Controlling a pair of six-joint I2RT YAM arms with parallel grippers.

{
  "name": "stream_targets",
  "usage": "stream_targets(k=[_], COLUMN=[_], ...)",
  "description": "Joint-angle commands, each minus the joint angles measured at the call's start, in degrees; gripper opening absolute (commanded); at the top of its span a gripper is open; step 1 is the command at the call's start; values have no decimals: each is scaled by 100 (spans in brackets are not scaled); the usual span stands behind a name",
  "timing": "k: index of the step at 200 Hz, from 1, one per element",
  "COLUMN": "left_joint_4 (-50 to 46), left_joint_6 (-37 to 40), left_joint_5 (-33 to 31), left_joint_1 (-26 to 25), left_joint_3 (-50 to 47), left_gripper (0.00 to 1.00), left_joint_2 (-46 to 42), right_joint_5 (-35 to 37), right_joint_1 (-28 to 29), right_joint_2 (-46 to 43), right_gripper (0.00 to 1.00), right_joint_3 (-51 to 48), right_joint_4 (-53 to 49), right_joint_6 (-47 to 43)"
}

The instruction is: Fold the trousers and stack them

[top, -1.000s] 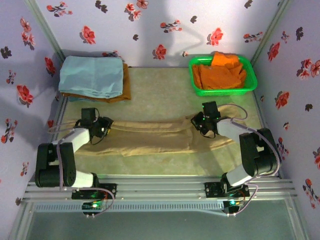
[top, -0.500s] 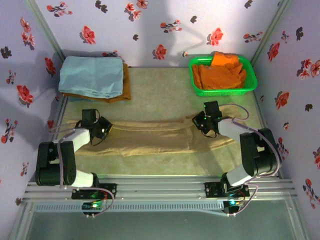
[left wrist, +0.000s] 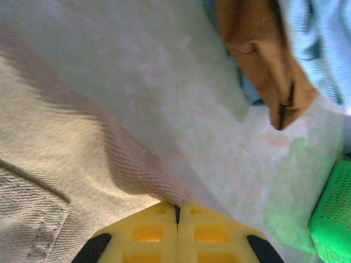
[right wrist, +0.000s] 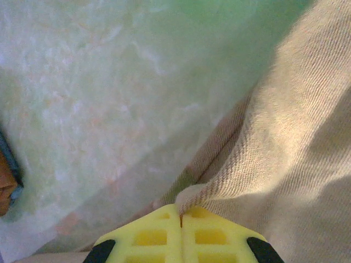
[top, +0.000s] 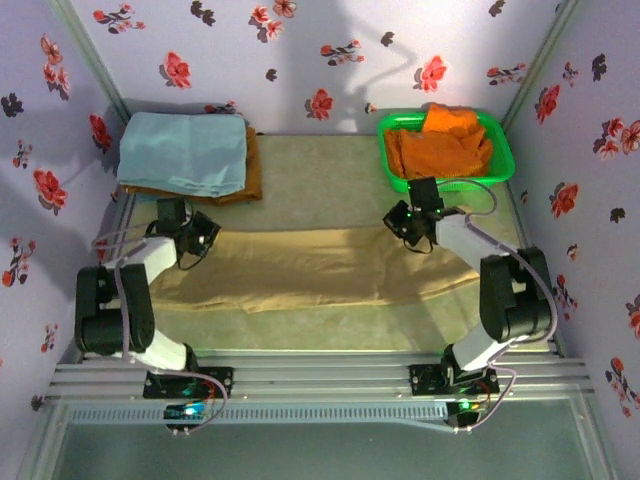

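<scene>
top external view. we list the trousers [top: 310, 272]: tan, spread in a long band from left to right across the middle of the table [top: 320, 170]. the left gripper [top: 205, 236] sits at the far left corner of the cloth and the right gripper [top: 405, 224] at its far right end. from this height we cannot tell how the jaws stand. at the far left lies a folded light blue cloth [top: 185, 150] on top of a brown cloth [top: 252, 180]. at the far right stands a green basket [top: 503, 160] holding orange garments [top: 440, 150], just beyond the right gripper.

left wrist view. we list the left gripper [left wrist: 177, 208]: its yellow fingers [left wrist: 148, 233] are pressed together, with the edge of the trousers [left wrist: 66, 164] running into the pinch. a stitched seam crosses the cloth at the lower left. beyond it is bare table [left wrist: 164, 71], then the brown cloth [left wrist: 263, 55] with the light blue cloth [left wrist: 315, 38] beside it. a corner of the green basket [left wrist: 334, 213] shows at the right edge.

right wrist view. we list the right gripper [right wrist: 181, 215]: its yellow fingers [right wrist: 214, 235] are pressed together on a small fold of the trousers [right wrist: 285, 137]. the cloth fills the right side, with pale table [right wrist: 98, 82] to the left.
</scene>
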Motion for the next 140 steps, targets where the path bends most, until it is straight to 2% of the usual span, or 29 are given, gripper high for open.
stream_targets(k=[1,23,39,50,65,84,105,122,132,140], left_joint_4=[135,166,146,74,8,-103,-189,5,176,253], left_joint_6=[12,4,47,82,91,87,-22,-200,-239,-248], left_joint_5=[70,83,99,184,204,159,-90,-233,-270,-296], left_joint_1=[79,165,214,241,275,336,364,373,390,427], left_joint_3=[242,335,401,473,440,214,-311,-837,-1060,-1164], left_gripper=[0,0,0,21,51,72,79,80,79,79], left_joint_2=[337,506,577,636,567,193,-405,-708,-717,-645], right_joint_5=[79,-135,-243,-304,-300,-299,84,483,426,338], right_joint_1=[-84,-171,-192,-199,-229,-307,-430,-685,-938,-1178], right_joint_2=[482,946,1218,1297,1192,740,-7,-360,-382,-306], right_gripper=[0,8,28,39,46,50,55,57,56,51], right_joint_3=[429,843,1102,1178,1131,885,443,60,-188,-342], right_joint_4=[-323,-372,-420,-445,-461,-468,-597,-789,-733,-688], right_joint_6=[-316,-400,-516,-587,-651,-708,-797,-806,-780,-774])
